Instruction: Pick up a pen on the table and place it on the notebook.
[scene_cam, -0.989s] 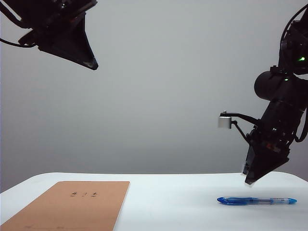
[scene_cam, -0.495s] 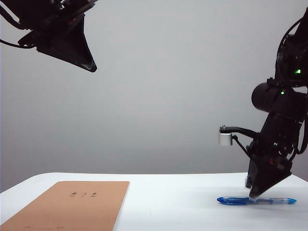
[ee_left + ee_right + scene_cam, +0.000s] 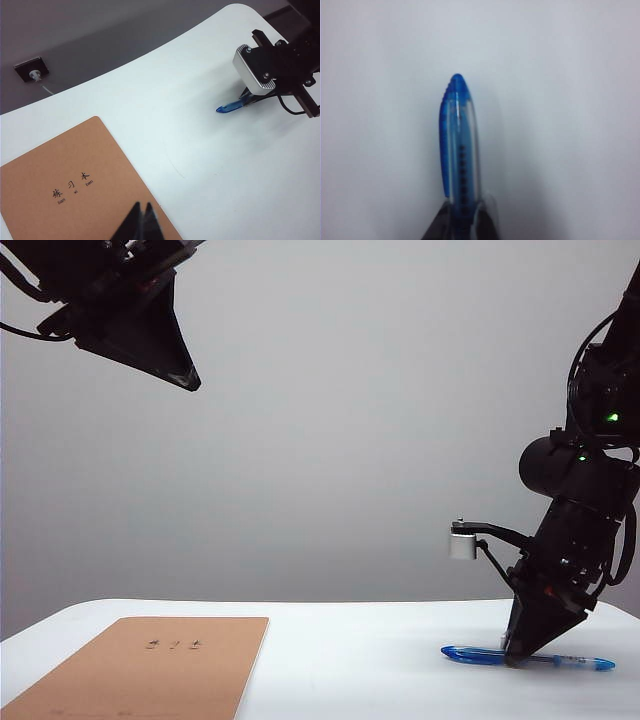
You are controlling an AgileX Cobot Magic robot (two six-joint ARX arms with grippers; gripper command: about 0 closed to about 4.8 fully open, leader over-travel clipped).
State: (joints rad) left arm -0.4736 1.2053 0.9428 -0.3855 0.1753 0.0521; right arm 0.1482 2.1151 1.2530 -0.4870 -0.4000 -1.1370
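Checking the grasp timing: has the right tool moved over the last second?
Yes. The right tool came down from above the table to the pen and shut on it. The left tool hangs high.

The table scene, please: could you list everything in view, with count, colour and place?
table: one, white, rounded corners, fills the lower part of the exterior view.
notebook: one, tan-brown with small dark characters, flat on the table's left side.
pen: one, translucent blue, on the table's right side.
wall fitting: one, dark, beyond the table's far edge in the left wrist view.
left gripper: one, black, jaws shut, raised above the notebook.
right gripper: one, black, down at the table, jaws shut on the pen.
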